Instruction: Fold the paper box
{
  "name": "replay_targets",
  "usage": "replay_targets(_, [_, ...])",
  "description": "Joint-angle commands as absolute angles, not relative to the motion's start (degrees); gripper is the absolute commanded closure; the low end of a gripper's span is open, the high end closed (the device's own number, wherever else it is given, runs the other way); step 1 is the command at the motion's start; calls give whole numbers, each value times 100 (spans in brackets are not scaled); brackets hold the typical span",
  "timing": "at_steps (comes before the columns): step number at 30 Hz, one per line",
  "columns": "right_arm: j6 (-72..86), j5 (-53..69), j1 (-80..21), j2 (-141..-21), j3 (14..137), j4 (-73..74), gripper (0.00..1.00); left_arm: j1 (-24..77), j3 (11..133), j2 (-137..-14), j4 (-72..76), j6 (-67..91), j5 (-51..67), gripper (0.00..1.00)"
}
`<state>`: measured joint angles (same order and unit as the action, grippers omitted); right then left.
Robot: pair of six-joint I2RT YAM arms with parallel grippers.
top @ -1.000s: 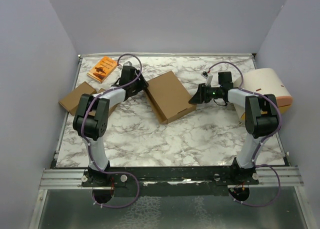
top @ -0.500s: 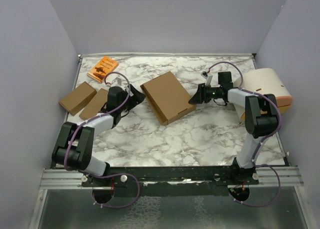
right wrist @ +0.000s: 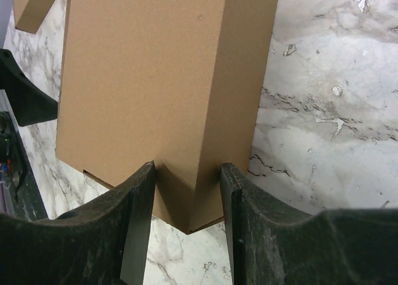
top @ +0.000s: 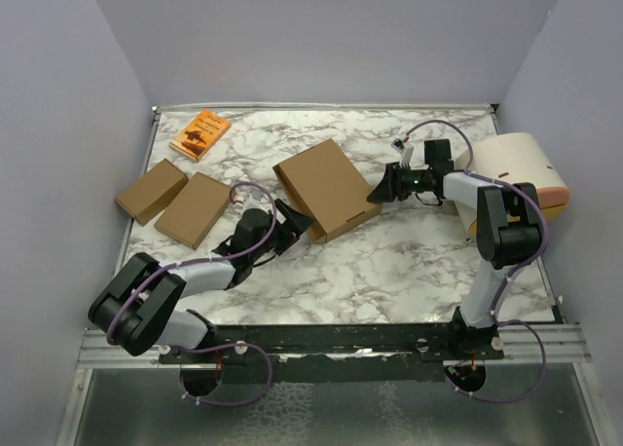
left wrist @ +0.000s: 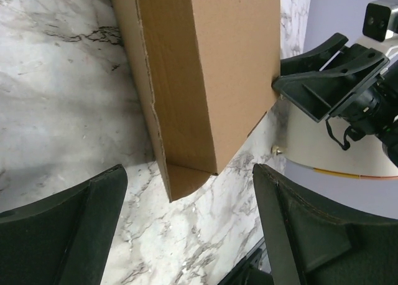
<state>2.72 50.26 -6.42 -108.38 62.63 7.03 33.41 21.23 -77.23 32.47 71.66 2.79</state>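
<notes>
The paper box [top: 326, 188] is a flat brown cardboard mailer lying askew at the table's middle, its lid over but its left side still open. My right gripper [top: 378, 190] is shut on its right corner. In the right wrist view the fingers [right wrist: 140, 216] straddle that corner of the box [right wrist: 149, 79], with the gripper [right wrist: 186, 195] low over the table. My left gripper [top: 295, 222] is open and empty, low by the box's near-left end. In the left wrist view it [left wrist: 189, 170] faces the box [left wrist: 205, 67], whose end flap sits just ahead of the fingertips.
Two smaller folded cardboard boxes [top: 151, 190] [top: 195, 208] lie at the left edge. A small orange book [top: 200, 133] lies at the back left. A tan and pink rounded object [top: 521, 168] sits at the right edge, behind the right arm. Purple walls close in three sides.
My left arm has swung from the box's far-left side down toward the near side, and now lies low at its near-left end. The right gripper and the box have stayed put.
</notes>
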Motion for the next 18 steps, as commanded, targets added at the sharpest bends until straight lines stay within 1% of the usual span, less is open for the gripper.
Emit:
replay_targets(1, [-18, 4575, -747, -11195, 6177, 1127, 57, 3595, 2375, -8016, 3392, 7634, -234, 15])
replay_targets(6, [-19, 4571, -747, -11191, 6181, 1134, 57, 3800, 2653, -8511, 3372, 7878, -132, 19])
replay_targets(10, [-22, 4581, -747, -11189, 6177, 1143, 57, 3961, 2771, -8598, 3188, 7990, -254, 21])
replay_targets(16, [-26, 4585, -747, -11188, 6183, 1143, 57, 4179, 3009, -8587, 2815, 8096, -372, 29])
replay_targets(18, [-25, 4582, -747, -11180, 6182, 1143, 57, 4248, 3079, -8597, 2707, 8117, -395, 34])
